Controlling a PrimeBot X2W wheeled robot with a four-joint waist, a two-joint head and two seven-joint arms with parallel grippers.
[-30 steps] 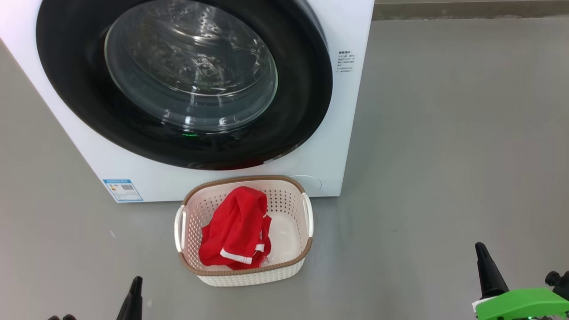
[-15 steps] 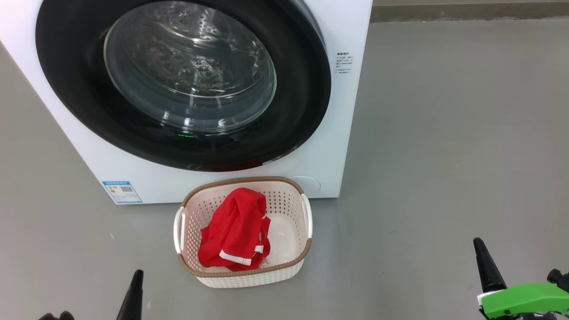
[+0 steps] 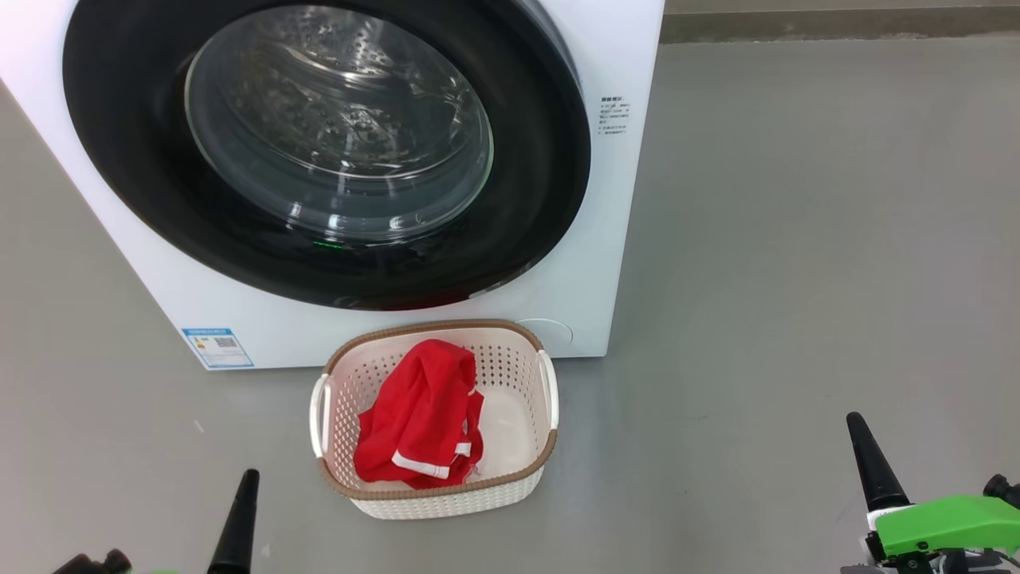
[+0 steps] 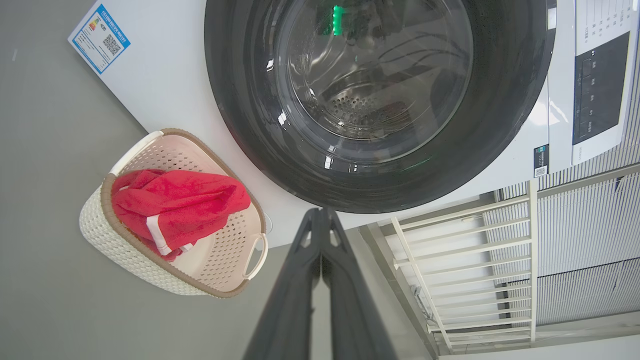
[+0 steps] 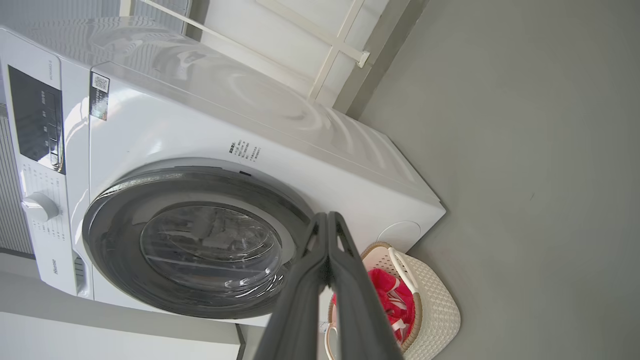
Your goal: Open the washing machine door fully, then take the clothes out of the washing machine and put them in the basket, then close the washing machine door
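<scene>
All three steps look done: door (image 3: 327,151) shut on the washer (image 3: 239,319) at upper left, clothes (image 3: 418,418) in the basket (image 3: 446,502) at lower centre. Left gripper (image 3: 247,486) and right gripper (image 3: 859,430), in the bottom corners, are pinched closed, empty.

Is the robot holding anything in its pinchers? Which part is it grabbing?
Nothing is held. The left gripper and right gripper are both shut on empty air, apart from the red clothes lying in the basket.
</scene>
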